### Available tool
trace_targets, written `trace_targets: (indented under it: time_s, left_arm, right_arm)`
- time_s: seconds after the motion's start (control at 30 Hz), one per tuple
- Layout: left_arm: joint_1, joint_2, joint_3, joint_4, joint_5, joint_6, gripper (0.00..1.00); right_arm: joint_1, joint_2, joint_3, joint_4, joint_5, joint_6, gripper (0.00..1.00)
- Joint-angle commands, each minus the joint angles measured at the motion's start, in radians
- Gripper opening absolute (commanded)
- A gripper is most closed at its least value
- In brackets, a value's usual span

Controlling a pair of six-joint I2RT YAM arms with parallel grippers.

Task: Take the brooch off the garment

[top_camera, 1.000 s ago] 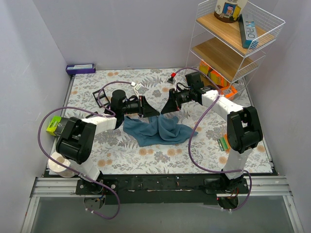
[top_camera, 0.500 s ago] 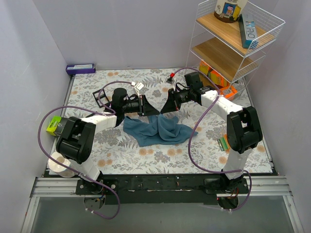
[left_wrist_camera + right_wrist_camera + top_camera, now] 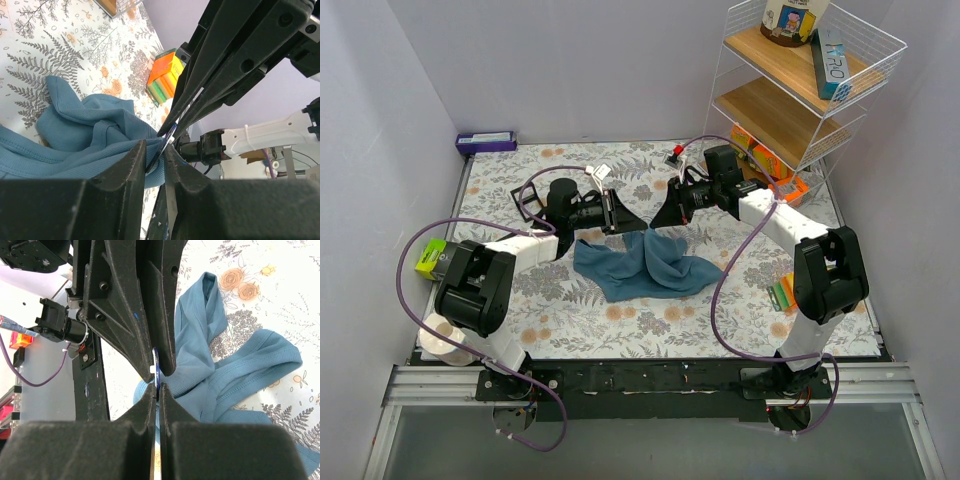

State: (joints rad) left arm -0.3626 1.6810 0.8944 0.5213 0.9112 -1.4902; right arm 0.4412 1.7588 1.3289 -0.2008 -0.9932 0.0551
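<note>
The teal-blue garment [image 3: 640,265] lies bunched on the flowered table, its middle fold pulled up between my two grippers. The brooch [image 3: 156,365] shows edge-on as a thin bluish disc with a small white nub; it also shows in the left wrist view [image 3: 170,141]. My left gripper [image 3: 638,228] is slightly open at the cloth fold right at the brooch [image 3: 156,150]. My right gripper [image 3: 658,222] faces it tip to tip and is shut on the brooch's rim [image 3: 157,388]. The top view hides the brooch behind the fingers.
A white wire shelf [image 3: 800,80] stands at the back right with orange boxes [image 3: 760,150] beneath it. A purple box [image 3: 485,140] lies at the back left, a green object [image 3: 428,258] and a white roll [image 3: 442,340] at the left edge, sponges [image 3: 780,293] at the right.
Both grippers have risen a little while tip to tip, drawing the shirt's middle fold up; the cloth's right part has stretched out.
</note>
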Motion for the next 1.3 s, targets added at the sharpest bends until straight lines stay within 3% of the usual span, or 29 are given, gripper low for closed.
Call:
trace_targets:
  time_s: [0.0,0.4,0.53,0.73,0.9,1.03,1.27]
  left_arm:
    - [0.045,0.023,0.031,0.026,-0.136,-0.038,0.2]
    - [0.094,0.037,0.001,0.076,-0.13,-0.14,0.2]
    - [0.111,0.039,0.0,0.051,-0.132,-0.133,0.23]
    - [0.117,0.045,0.006,0.063,-0.117,-0.128,0.22]
    - [0.119,0.046,-0.051,0.32,-0.012,-0.189,0.47]
    - [0.119,0.036,-0.094,0.424,0.083,-0.223,0.53]
    - [0.145,-0.023,-0.167,0.489,0.117,-0.289,0.62]
  right_arm:
    - [0.036,-0.079,-0.002,0.035,-0.117,0.058,0.01]
    - [0.037,-0.1,0.006,0.047,-0.131,0.042,0.01]
    - [0.044,-0.16,-0.089,0.254,-0.113,0.127,0.01]
    - [0.068,-0.167,-0.083,0.235,-0.098,0.101,0.01]
    - [0.06,-0.16,-0.085,0.259,-0.073,0.118,0.01]
    - [0.054,-0.153,-0.08,0.296,-0.052,0.15,0.01]
    - [0.024,-0.156,-0.06,0.268,0.045,0.158,0.01]
